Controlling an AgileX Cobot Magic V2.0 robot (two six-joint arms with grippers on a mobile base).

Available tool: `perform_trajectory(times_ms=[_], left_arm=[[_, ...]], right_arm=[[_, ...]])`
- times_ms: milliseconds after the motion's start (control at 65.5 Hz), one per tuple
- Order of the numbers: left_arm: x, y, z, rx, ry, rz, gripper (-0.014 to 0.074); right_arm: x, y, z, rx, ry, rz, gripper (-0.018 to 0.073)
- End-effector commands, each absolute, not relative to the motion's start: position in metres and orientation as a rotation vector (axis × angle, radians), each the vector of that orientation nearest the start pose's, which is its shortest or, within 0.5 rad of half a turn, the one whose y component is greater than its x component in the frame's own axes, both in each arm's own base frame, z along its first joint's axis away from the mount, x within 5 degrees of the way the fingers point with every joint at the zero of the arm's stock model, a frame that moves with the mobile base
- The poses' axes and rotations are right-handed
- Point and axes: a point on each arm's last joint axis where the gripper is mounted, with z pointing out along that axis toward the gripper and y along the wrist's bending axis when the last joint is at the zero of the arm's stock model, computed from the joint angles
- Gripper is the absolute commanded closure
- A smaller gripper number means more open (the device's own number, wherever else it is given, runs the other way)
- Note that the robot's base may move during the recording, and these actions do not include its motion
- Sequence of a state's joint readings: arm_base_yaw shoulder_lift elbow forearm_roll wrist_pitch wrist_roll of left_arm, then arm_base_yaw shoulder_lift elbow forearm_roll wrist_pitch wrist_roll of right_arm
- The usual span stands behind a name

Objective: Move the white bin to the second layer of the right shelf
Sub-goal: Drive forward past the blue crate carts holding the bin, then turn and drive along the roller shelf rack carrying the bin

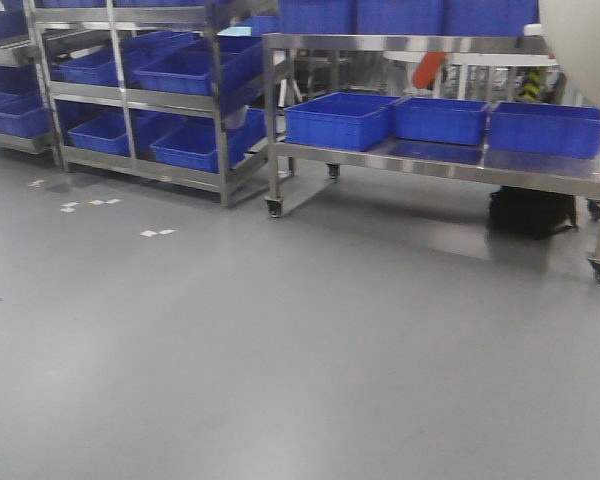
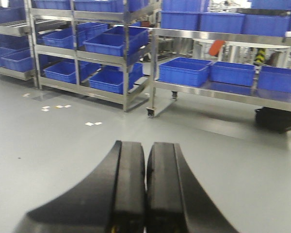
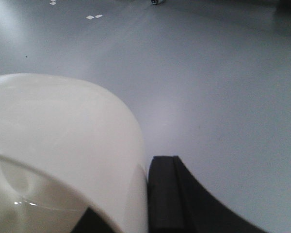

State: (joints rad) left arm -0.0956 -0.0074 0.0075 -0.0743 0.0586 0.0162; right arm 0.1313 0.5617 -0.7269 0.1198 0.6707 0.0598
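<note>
A: Cream-white glossy plastic bin (image 3: 63,131) was held high over the grey floor (image 1: 280,350). Right gripper (image 3: 131,194) looked clamped on its wall. Left gripper (image 2: 145,162) was empty, jaws pressed together.

B: Roller-track second layer couldn't be picked out among the steel racks (image 1: 220,100) of blue rectangular crates (image 1: 340,118). Bin was best carried level and slow, and released only once fully seated.
</note>
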Motion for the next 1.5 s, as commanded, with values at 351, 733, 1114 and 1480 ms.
perform_trajectory(times_ms=[351, 733, 1114, 1480], left_arm=[[0.0569, -0.0056, 0.2013, 0.016, 1.491, -0.142, 0.0512], [0.0569, -0.0056, 0.2013, 0.016, 1.491, -0.142, 0.0512], [0.0569, -0.0056, 0.2013, 0.016, 1.491, -0.142, 0.0512], [0.0569, -0.0056, 0.2013, 0.016, 1.491, -0.142, 0.0512]], right_arm=[[0.1035, 0.0196, 0.3696, -0.014, 1.881, 0.265, 0.0504], [0.1035, 0.0196, 0.3696, -0.014, 1.881, 0.265, 0.0504], [0.1035, 0.0196, 0.3696, -0.014, 1.881, 0.265, 0.0504], [0.1035, 0.0196, 0.3696, -0.014, 1.881, 0.265, 0.0504]])
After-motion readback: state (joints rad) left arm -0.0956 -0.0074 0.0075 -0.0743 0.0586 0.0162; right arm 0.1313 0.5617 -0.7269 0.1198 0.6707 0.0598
